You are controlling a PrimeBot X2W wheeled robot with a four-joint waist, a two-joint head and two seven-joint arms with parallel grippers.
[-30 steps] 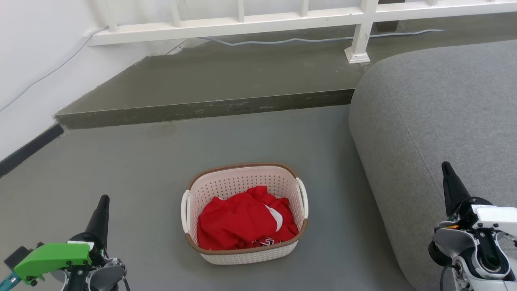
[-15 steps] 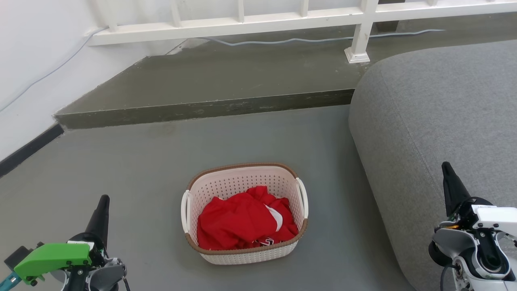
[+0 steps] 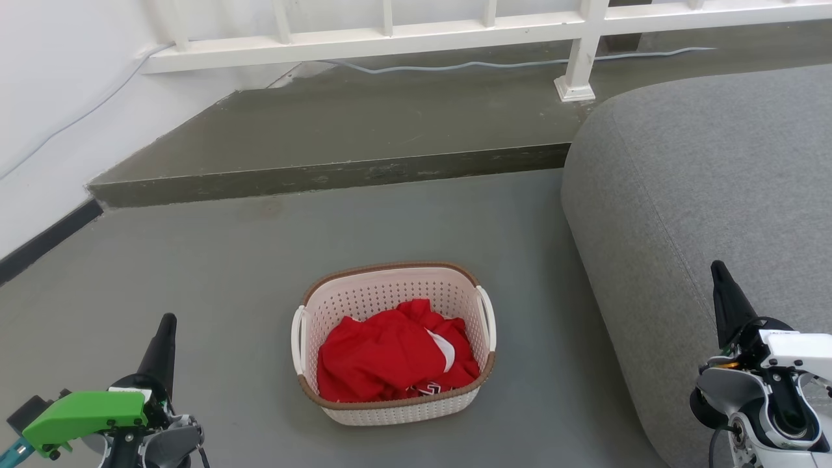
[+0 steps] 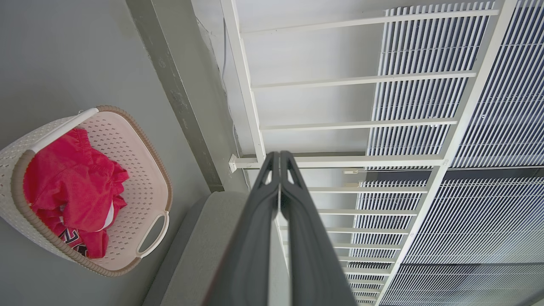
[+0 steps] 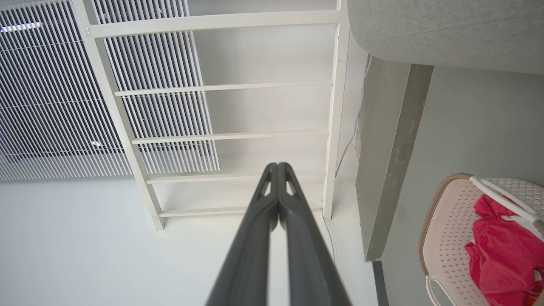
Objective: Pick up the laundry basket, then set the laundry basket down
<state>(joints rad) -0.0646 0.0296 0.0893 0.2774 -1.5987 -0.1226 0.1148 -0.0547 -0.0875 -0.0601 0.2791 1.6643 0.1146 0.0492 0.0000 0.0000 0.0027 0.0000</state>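
The laundry basket (image 3: pixel 380 296) stands on the grey floor in the lower middle of the head view, cream-white and perforated, with a brown rim and a white handle on each side. A crumpled red garment (image 3: pixel 390 354) lies inside it. My left gripper (image 3: pixel 167 320) points up at the lower left, well to the left of the basket, fingers pressed together and empty. At the lower right my right gripper (image 3: pixel 717 266) rises in front of the sofa, also shut and empty. The basket (image 4: pixel 140 178) sits at the left of the left wrist view and at the lower right (image 5: pixel 446 221) of the right wrist view.
A large grey sofa (image 3: pixel 708 188) fills the right side, close to the basket. A raised concrete step (image 3: pixel 338 172) crosses behind, with a white railing (image 3: pixel 578 58) and a cable on it. A white wall (image 3: pixel 52 97) runs along the left.
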